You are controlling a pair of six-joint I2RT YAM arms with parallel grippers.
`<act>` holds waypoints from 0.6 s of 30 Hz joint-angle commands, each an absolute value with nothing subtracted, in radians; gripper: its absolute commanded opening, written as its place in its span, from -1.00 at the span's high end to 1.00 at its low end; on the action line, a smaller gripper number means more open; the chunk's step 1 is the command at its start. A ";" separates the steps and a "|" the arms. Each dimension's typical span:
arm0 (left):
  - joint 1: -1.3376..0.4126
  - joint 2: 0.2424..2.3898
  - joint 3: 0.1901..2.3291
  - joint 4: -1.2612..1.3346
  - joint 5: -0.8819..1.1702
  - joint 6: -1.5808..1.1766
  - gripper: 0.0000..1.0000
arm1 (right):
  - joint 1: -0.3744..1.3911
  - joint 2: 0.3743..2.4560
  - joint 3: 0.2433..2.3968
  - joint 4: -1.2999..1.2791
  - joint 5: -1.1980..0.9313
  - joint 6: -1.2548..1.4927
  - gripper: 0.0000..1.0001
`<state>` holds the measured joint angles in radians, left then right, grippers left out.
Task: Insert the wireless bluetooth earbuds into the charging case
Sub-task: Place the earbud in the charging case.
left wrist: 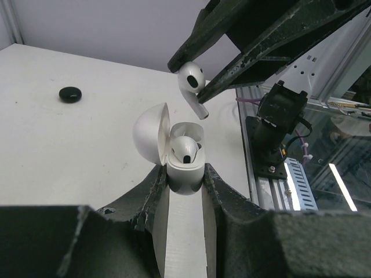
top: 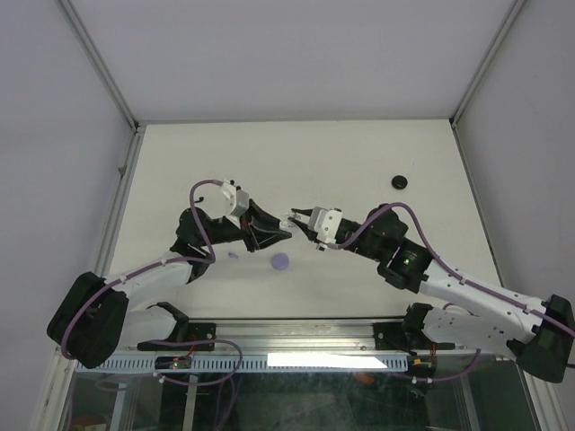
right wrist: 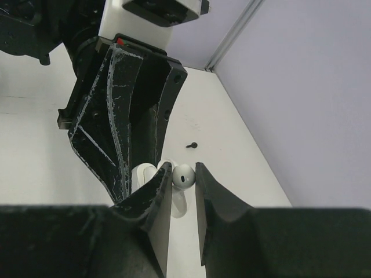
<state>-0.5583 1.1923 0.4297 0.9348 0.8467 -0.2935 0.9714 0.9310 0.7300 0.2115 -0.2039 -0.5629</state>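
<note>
My left gripper is shut on a white charging case with its lid swung open to the left. One white earbud sits in a slot of the case. Just above the case hangs a second white earbud, stem pointing down. My right gripper is shut on its head. The right wrist view shows that earbud pinched between the fingertips, with the case close behind. Seen from the top, both grippers meet over the table's middle.
A lavender round case and a tiny lavender earbud lie on the table just near of the grippers. A black round case sits at the far right. A small black earbud lies beyond my right fingers. White walls enclose the table.
</note>
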 commanded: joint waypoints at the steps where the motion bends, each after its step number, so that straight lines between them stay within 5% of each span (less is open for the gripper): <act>1: -0.573 1.149 0.462 0.966 0.840 -0.288 1.00 | 1.004 0.911 0.725 0.308 -0.140 -0.635 0.55; 18: -0.574 1.132 0.463 1.036 0.812 -0.406 1.00 | 1.055 0.911 0.697 0.350 -0.072 -0.686 0.55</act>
<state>-0.5640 1.1618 0.4297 0.9516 0.8349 -0.3614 1.0443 0.9302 0.6914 0.2745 -0.0921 -0.6682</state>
